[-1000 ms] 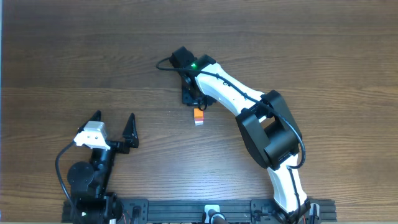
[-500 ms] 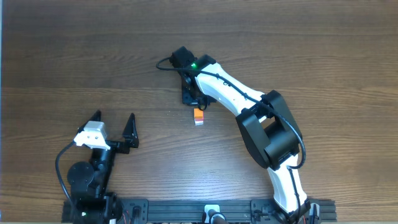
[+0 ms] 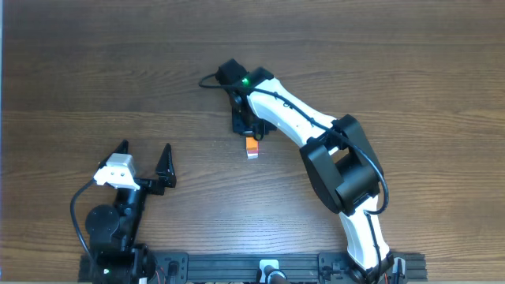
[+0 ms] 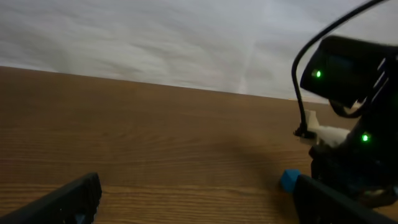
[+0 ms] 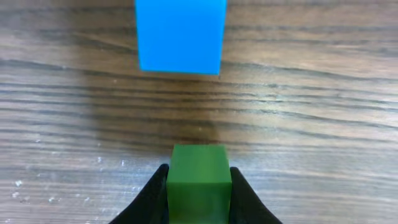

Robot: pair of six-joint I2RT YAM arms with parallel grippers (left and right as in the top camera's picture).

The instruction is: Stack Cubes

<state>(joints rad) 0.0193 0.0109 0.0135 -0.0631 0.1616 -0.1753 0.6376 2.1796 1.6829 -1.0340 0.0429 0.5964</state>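
R gripper (image 5: 199, 202) clamped on green cube (image 5: 199, 174), blue cube (image 5: 180, 34) near it on table (image 5: 62, 124), L gripper (image 3: 144, 150) spread wide, R gripper has closed further since earlier.

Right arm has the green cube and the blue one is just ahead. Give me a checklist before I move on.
1. Grip: green cube between right gripper fingers: ok.
2. Top of blue cube bare: ok.
3. Alignment: green cube over blue cube: not ok, blue lies ahead.
4. Height: green cube lifted clear of blue's top: cannot tell.
5. Parked left gripper open, away from cubes: ok.
6. Nearby orange cube and white cube clear of right gripper: ok.
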